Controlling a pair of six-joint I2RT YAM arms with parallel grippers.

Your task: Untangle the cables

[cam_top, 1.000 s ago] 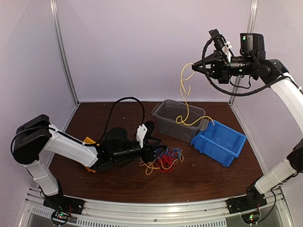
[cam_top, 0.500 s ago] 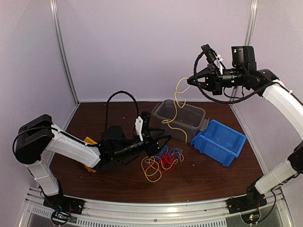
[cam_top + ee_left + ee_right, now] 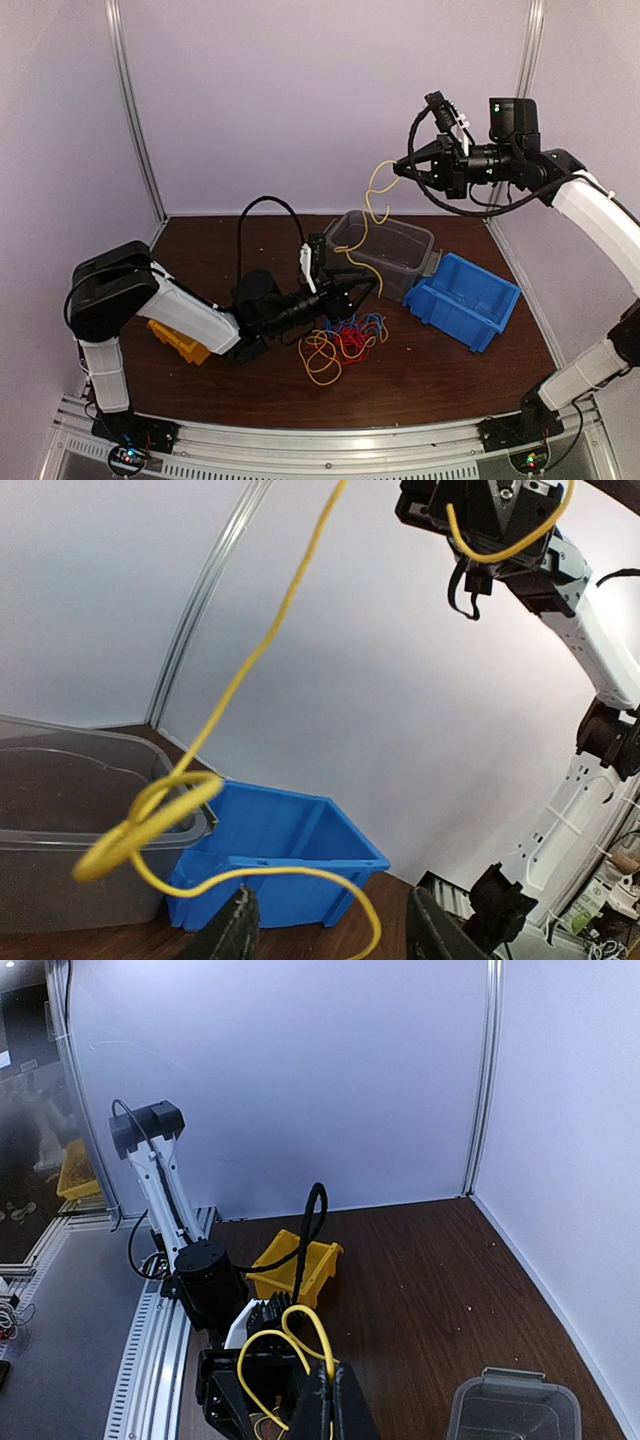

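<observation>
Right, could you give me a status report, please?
Right fingers shut on hanging yellow cable. Left fingers open at its lower end. Coloured tangle on table.

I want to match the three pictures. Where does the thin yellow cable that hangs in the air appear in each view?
Top external: the thin yellow cable hangs from the right claw, right of centre, down past the clear grey plastic box.
Left wrist: it runs diagonally from the top edge to a loop at lower left.
Right wrist: small loops at bottom centre.
Shared landmark: the grey box.
</observation>
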